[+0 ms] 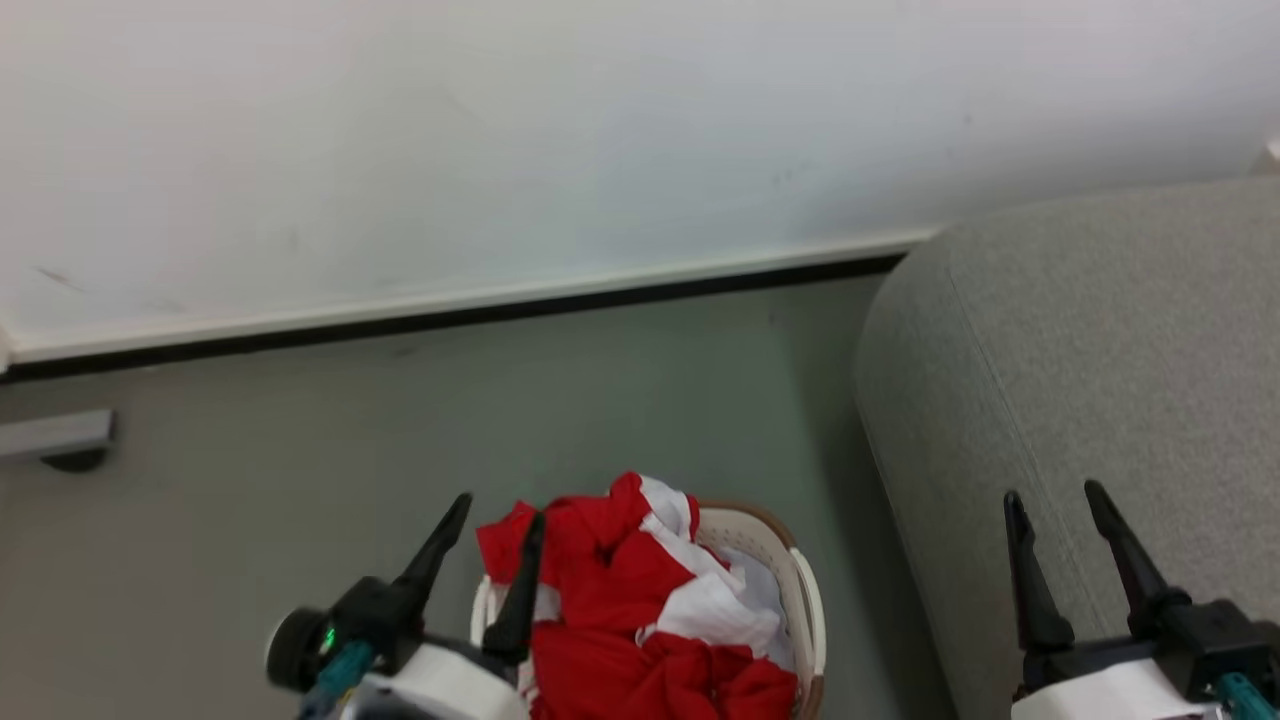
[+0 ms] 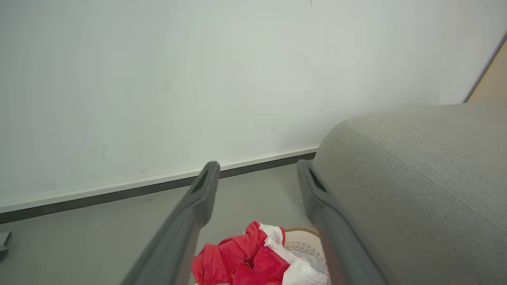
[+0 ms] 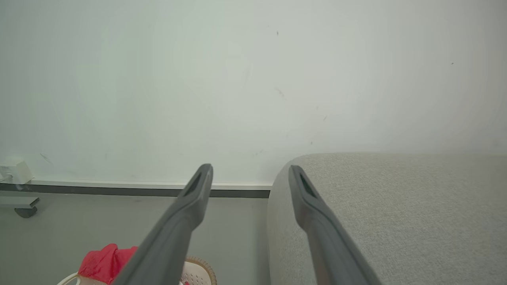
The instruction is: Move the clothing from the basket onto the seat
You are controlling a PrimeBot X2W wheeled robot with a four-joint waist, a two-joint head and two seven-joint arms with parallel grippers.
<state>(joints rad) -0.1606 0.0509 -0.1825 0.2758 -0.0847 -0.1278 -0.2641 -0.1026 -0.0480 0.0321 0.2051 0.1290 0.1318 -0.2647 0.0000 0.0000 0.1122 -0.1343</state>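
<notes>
Red and white clothing (image 1: 640, 610) is piled in the cream basket (image 1: 806, 600) on the floor at the bottom middle of the head view; it also appears as clothing (image 2: 245, 257) and basket (image 2: 307, 243) low in the left wrist view. My left gripper (image 1: 500, 515) is open, above the basket's left side, with nothing between its fingers. The grey seat (image 1: 1080, 380) fills the right side, and my right gripper (image 1: 1055, 495) hangs open over its rounded arm. The right wrist view has the seat (image 3: 396, 213), clothing (image 3: 103, 261) and basket (image 3: 200, 271).
A white wall (image 1: 500, 140) with a dark baseboard (image 1: 450, 315) runs across the back. A grey bar on a dark foot (image 1: 60, 440) sits on the floor at far left. Bare grey floor (image 1: 450, 420) lies between basket and wall.
</notes>
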